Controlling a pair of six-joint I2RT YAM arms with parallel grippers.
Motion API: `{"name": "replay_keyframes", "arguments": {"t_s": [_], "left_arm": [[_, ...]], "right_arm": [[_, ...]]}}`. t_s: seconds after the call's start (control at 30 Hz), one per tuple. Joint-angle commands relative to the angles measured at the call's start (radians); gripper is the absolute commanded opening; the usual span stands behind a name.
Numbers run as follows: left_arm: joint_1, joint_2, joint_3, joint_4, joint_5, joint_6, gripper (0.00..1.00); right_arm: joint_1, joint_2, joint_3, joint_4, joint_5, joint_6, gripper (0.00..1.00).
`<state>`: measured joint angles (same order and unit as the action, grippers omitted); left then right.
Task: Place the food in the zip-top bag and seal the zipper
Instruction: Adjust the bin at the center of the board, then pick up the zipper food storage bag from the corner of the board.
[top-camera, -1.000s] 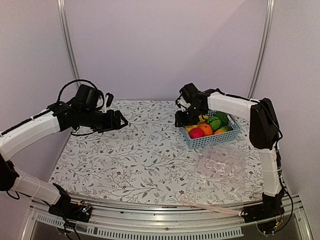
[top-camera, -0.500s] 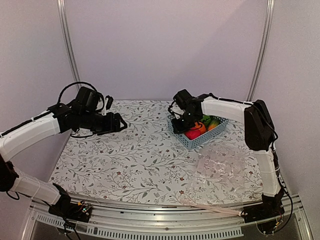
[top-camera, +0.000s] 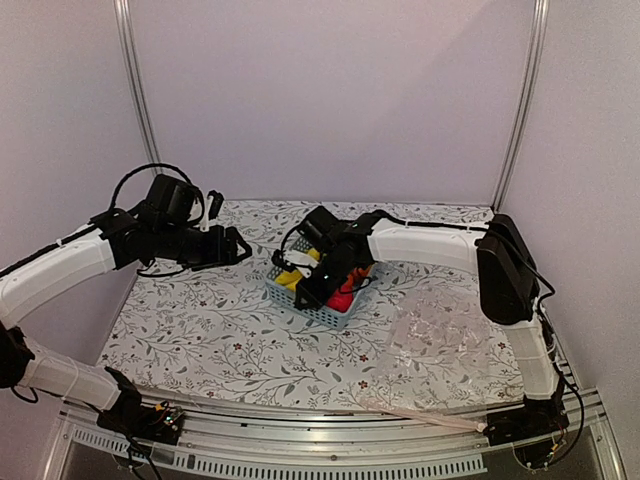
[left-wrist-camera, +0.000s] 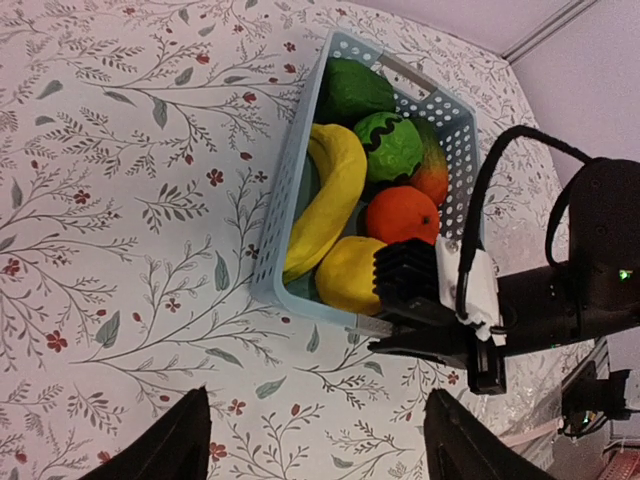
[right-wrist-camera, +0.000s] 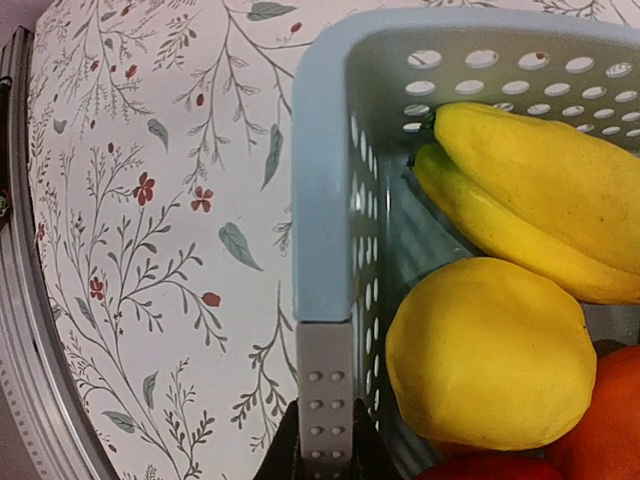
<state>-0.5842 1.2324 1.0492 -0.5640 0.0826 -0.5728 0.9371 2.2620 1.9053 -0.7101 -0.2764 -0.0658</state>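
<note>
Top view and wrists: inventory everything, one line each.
basket: 1, blue-grey, table centre
banana: 2, yellow, in basket
round fruit: 1, yellow, in basket
orange: 1, orange, in basket
melon: 1, striped green, in basket
mango: 1, green-orange, in basket
pepper: 1, green, in basket
apple: 1, red, in basket
zip-top bag: 1, clear, table right
table: 1, floral, under everything
left gripper: 1, black, open, over table
right gripper: 1, black, shut on basket wall

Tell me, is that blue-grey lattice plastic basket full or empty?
Full. The blue-grey lattice plastic basket holds two yellow toy bananas, a round orange, a green striped melon and more fruit.
</note>
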Motion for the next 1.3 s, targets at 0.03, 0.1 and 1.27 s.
{"name": "replay_keyframes", "arguments": {"t_s": [0.03,0.1,1.27], "left_arm": [[-0.014,-0.009,-0.014,0.009,-0.006,0.009,0.73],[-0.013,0.0,-0.014,0.023,-0.005,0.015,0.73],[-0.071,0.087,-0.041,0.26,0.05,0.078,0.73]], "right_arm": [[0.079,-0.017,-0.058,0.032,-0.085,-0.096,0.01],[0.093,-0.014,-0.058,0.022,-0.047,-0.1,0.12],[0.482,-0.673,-0.863,-0.451,0.224,0.654,0.35]]}}
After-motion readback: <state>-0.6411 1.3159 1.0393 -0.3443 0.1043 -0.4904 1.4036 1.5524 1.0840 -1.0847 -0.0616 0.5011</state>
